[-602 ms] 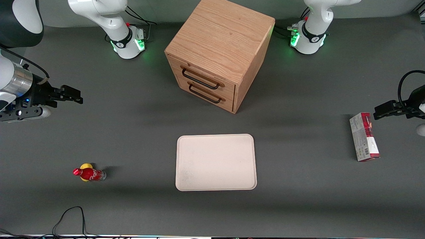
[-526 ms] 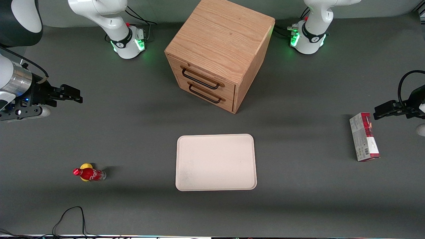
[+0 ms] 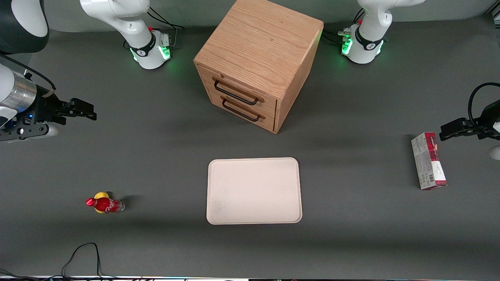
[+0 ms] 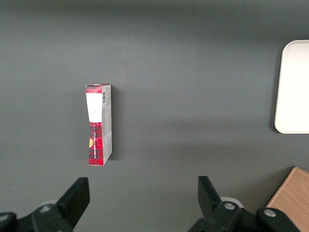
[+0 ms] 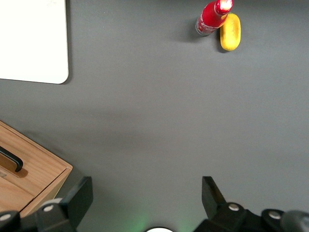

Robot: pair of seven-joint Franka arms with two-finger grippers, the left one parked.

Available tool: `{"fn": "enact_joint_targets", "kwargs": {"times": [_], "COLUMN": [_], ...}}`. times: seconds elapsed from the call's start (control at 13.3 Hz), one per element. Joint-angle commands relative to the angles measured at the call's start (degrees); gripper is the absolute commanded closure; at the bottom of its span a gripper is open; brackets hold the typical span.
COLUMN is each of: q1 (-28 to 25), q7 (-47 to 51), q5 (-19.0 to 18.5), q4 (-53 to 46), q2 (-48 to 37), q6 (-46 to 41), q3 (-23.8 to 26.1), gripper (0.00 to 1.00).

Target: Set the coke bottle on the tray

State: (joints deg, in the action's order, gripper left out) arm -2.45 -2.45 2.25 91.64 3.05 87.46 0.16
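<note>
The coke bottle (image 3: 104, 204), with red cap, red label and clear base, stands on the grey table toward the working arm's end, touching a small yellow lemon-like lump (image 3: 101, 196). It also shows in the right wrist view (image 5: 212, 17) beside the lump (image 5: 230, 32). The cream-white tray (image 3: 254, 191) lies flat mid-table, nearer the camera than the cabinet; one corner of the tray shows in the right wrist view (image 5: 33, 43). My right gripper (image 3: 88, 111) hangs open and empty well above the table, farther from the camera than the bottle. It also shows in the right wrist view (image 5: 145, 193).
A wooden two-drawer cabinet (image 3: 258, 62) stands at the table's middle, farther from the camera than the tray. A red-and-white carton (image 3: 428, 160) lies toward the parked arm's end. A black cable (image 3: 84, 253) loops at the near table edge.
My right gripper has stayed in place. The bottle, the lump and the tray have not moved.
</note>
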Motion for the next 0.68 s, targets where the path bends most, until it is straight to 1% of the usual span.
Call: {"fn": "enact_joint_targets", "kwargs": {"times": [0.0, 0.6], "q1": [0.34, 0.51], "q7": [-0.28, 0.16], "q5": [0.74, 0.92], "q4": [-1.9, -4.45], "q2": [0.29, 2.4], "q6": [-1.24, -1.41], "q3": [0.28, 0.19], "gripper": [0.0, 0.0]}}
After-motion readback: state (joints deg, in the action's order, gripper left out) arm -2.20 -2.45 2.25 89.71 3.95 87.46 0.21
